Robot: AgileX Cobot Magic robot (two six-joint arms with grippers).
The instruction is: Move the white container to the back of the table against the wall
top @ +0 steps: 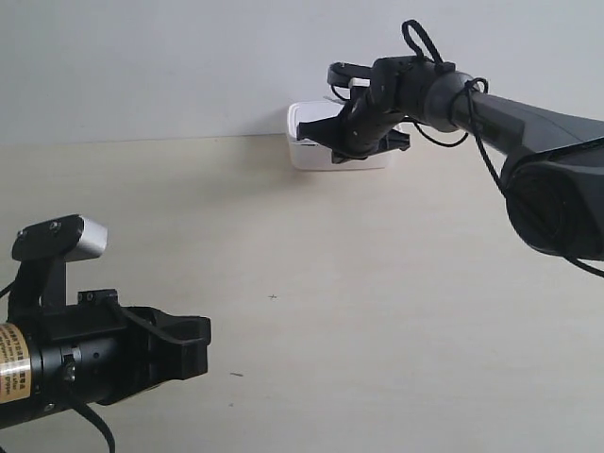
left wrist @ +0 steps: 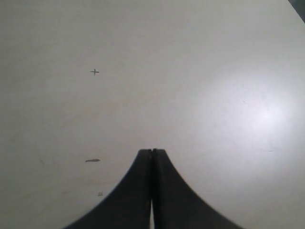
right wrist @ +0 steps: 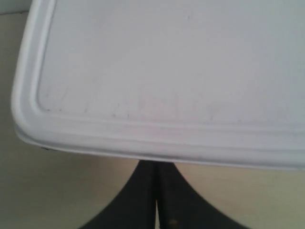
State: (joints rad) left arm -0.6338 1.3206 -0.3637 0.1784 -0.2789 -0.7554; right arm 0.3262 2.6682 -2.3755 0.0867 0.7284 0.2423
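Note:
The white container (top: 310, 142) sits at the back of the table (top: 377, 283), up against the wall (top: 170, 66). Its flat lid with the raised rim (right wrist: 157, 81) fills the right wrist view. My right gripper (right wrist: 156, 166) is shut and holds nothing; its tips disappear under the container's near rim, at its side. In the exterior view that gripper (top: 363, 142) covers the container's right part. My left gripper (left wrist: 152, 151) is shut and empty over bare table, low at the exterior view's left (top: 193, 344), far from the container.
A small dark cross mark (left wrist: 94, 72) and a short dark smudge (left wrist: 93, 160) lie on the table ahead of the left gripper. The right arm's thick body (top: 557, 189) reaches in from the exterior view's right edge.

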